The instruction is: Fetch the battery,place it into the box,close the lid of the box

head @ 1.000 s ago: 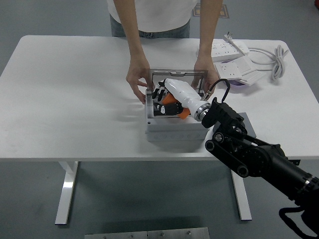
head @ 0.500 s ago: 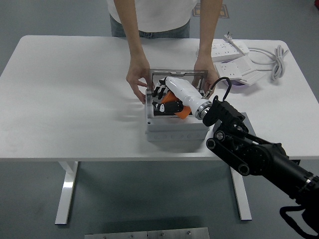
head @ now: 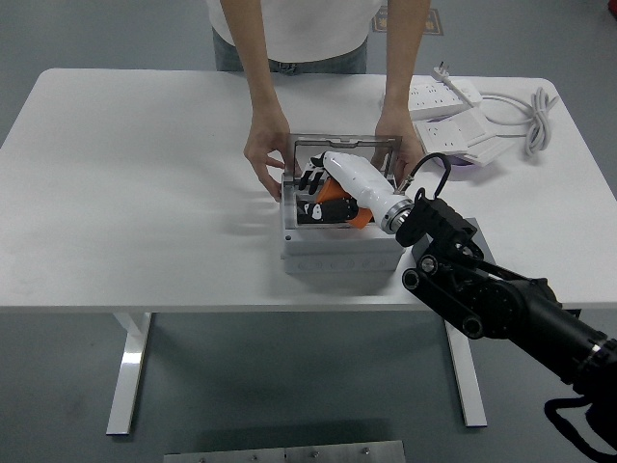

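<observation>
Right robot hand (head: 313, 185), white shell with black fingers, reaches into the grey plastic box (head: 337, 249) on the white worktop (head: 145, 193), fingers curled around the orange battery (head: 339, 206) inside. A person's 2 hands (head: 262, 159) steady the clear lid (head: 339, 145).

Right hand (head: 318, 183) with battery (head: 339, 207) inside box (head: 333, 253)
</observation>
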### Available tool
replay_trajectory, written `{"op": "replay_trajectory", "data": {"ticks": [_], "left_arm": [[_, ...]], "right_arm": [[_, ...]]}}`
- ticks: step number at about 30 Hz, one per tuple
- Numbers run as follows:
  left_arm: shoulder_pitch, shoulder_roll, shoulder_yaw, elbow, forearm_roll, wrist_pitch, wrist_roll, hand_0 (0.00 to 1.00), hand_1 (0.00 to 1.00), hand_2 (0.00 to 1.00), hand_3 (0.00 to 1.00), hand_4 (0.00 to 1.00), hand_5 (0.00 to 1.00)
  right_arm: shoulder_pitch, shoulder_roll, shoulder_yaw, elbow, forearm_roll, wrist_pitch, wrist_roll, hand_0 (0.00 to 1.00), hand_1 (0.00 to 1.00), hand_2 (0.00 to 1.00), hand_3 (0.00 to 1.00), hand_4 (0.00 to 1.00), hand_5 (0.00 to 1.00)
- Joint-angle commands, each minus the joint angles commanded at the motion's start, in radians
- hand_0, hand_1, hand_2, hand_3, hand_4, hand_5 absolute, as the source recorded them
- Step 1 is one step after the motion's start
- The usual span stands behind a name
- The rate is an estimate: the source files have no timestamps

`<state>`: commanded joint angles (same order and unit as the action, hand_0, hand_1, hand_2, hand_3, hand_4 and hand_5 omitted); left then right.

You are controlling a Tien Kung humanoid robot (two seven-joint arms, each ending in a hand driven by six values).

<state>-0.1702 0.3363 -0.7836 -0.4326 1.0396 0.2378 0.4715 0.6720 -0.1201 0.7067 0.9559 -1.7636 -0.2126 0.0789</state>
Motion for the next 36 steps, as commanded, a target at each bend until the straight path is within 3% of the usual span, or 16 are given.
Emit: {"op": "replay_trajectory", "data": {"ticks": [3,4,36], "left_arm": [[-0.002,-0.001,-0.001,0.000,0.003,-0.002,-0.001,0.632,0.698,0.573,0.541,0.500,0.002],[-0.003,-0.001,-0.001,0.000,0.003,-0.002,-0.002,0.632,0.698,0.573,0.541,0.500,0.002],[-0.003,-0.003,-0.006,0.000,0.015,-0.018,0.003,0.632,0.698,0.573,0.541,0.500,0.002]], "right_arm": [[0.004,0.000,0.001,-0.003,0.003,-0.003,0.009,0.217,0.366,0.439,0.473,0.753,0.170],[0.006,0.000,0.001,-0.005,0.004,-0.004,0.012,0.209,0.355,0.423,0.465,0.748,0.211],[0.022,0.001,0.016,-0.035,0.017,-0.001,0.026,0.188,0.347,0.412,0.456,0.733,0.186]]}}
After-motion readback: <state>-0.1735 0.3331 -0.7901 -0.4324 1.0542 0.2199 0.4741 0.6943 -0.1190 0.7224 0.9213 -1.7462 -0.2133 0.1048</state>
